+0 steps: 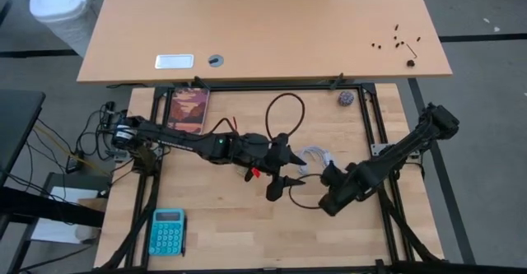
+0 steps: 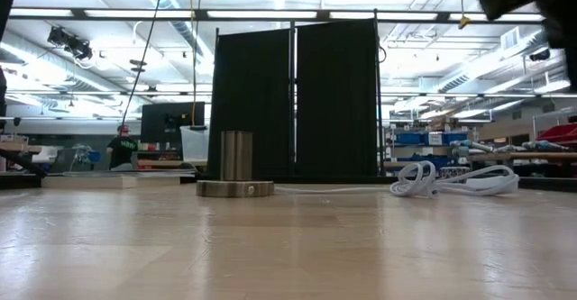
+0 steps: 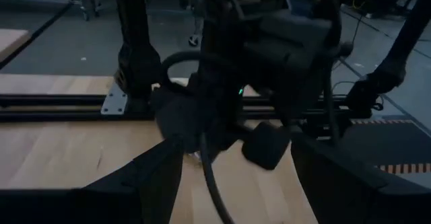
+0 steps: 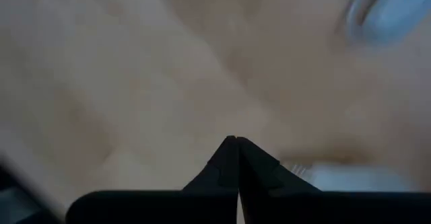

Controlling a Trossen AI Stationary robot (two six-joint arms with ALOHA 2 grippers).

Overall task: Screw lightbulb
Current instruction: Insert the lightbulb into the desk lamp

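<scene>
The lightbulb does not show in any view. A metal socket stands upright on its round base on the wooden table, and its white cord lies coiled to its right. My left gripper hovers over the table's middle, open, its two fingers wide apart with nothing held between them. My right gripper hangs just to its right, pointing down, its fingers shut on nothing that I can see. The right wrist view is blurred.
A teal calculator lies near the front left. A picture book lies at the far left and a small ball at the far right. A black cable loops behind the left arm. The white cord lies between the grippers.
</scene>
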